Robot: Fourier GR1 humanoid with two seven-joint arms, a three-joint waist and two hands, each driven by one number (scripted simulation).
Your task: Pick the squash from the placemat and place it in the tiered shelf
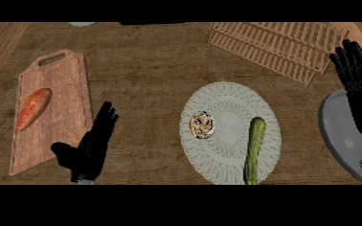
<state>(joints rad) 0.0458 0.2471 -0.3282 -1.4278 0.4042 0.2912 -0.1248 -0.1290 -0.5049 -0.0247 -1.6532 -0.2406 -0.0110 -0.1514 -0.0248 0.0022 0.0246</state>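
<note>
A long green squash [254, 149] lies lengthwise on the right side of a pale oval placemat [225, 100] at centre right. The wooden slatted tiered shelf [276, 45] stands at the back right. My left hand [92, 146] rests open at the lower left, fingers straight and pointing away, by the cutting board's right edge. At the right edge my right hand [348, 69] is open with straight fingers, above a grey dish or pan, to the right of the squash and apart from it.
A wooden cutting board [60, 84] at the left carries an orange sweet potato [33, 107]. A small round brown-and-white item [202, 125] lies on the placemat left of the squash. Bare wooden counter [148, 67] spans the middle.
</note>
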